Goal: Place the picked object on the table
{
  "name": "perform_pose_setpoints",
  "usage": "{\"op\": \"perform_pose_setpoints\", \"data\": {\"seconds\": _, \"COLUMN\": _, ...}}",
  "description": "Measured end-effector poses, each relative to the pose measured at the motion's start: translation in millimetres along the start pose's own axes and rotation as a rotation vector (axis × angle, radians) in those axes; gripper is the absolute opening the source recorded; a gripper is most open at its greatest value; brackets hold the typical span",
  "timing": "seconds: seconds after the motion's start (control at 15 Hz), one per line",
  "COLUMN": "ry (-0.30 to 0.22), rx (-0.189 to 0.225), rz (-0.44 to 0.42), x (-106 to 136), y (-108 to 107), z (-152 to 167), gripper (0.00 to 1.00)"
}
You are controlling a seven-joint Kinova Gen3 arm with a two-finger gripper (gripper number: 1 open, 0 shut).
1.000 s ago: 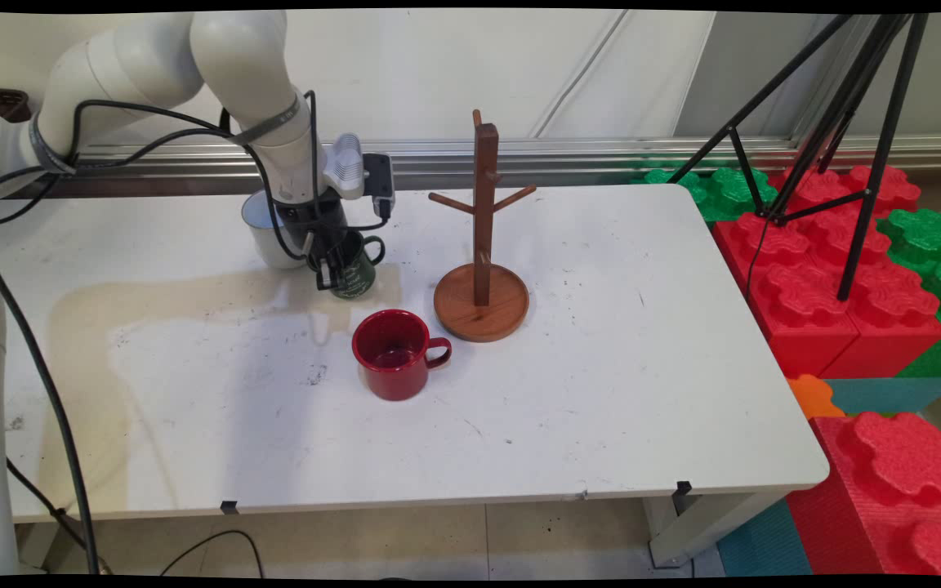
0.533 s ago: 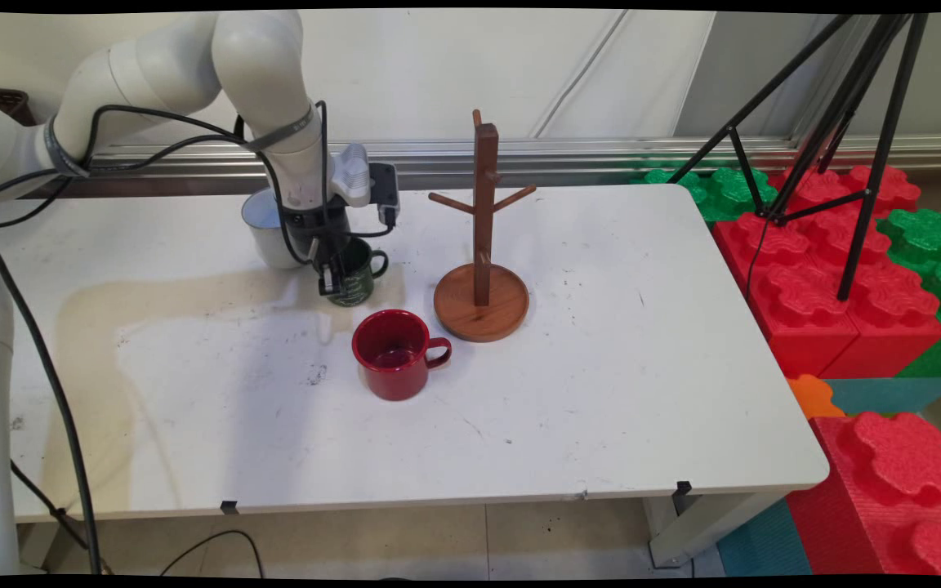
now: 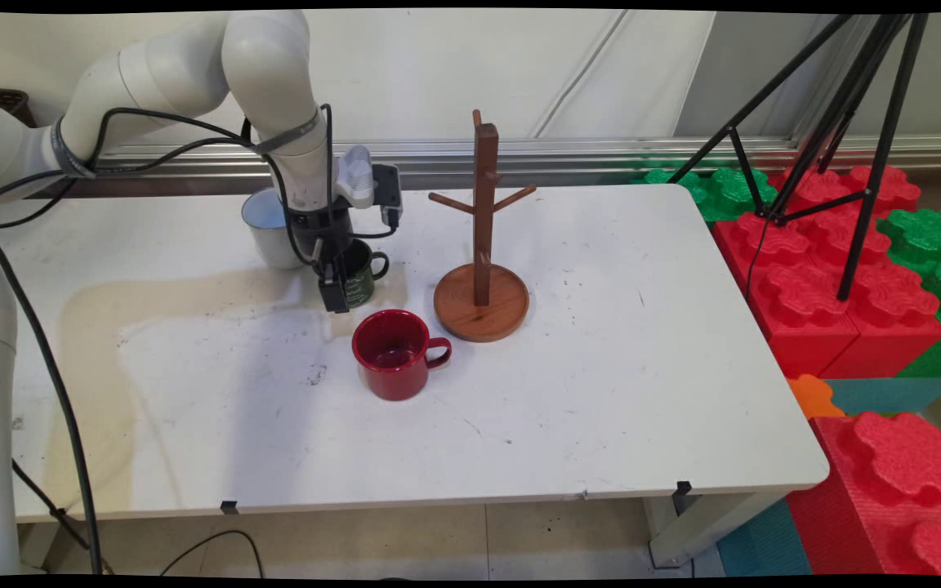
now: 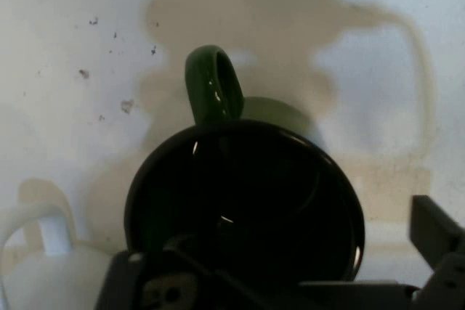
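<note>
My gripper (image 3: 340, 282) reaches straight down onto a dark green mug (image 3: 363, 273) that stands upright on the white table (image 3: 585, 343), its handle to the right. In the hand view the green mug (image 4: 247, 208) fills the lower middle, with its handle pointing up. The gripper (image 4: 283, 248) is open. One finger (image 4: 434, 229) stands outside the mug's wall at the right, and the other sits low at the left by the rim. A white mug (image 3: 268, 230) stands just behind and to the left, close to the hand.
A red mug (image 3: 393, 353) stands in front of the green one, handle to the right. A wooden mug tree (image 3: 483, 245) on a round base is to the right. Red and green foam blocks (image 3: 838, 278) and a black tripod (image 3: 838, 122) lie beyond the table's right edge.
The hand has barely moved over the green mug. The green mug has barely moved; the other things are unchanged.
</note>
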Motion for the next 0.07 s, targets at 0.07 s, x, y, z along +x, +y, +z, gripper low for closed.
{"op": "perform_pose_setpoints", "data": {"seconds": 0.07, "ry": 0.004, "rx": 0.005, "rz": 0.0, "x": -0.7, "y": -0.3, "z": -0.6, "gripper": 1.0}}
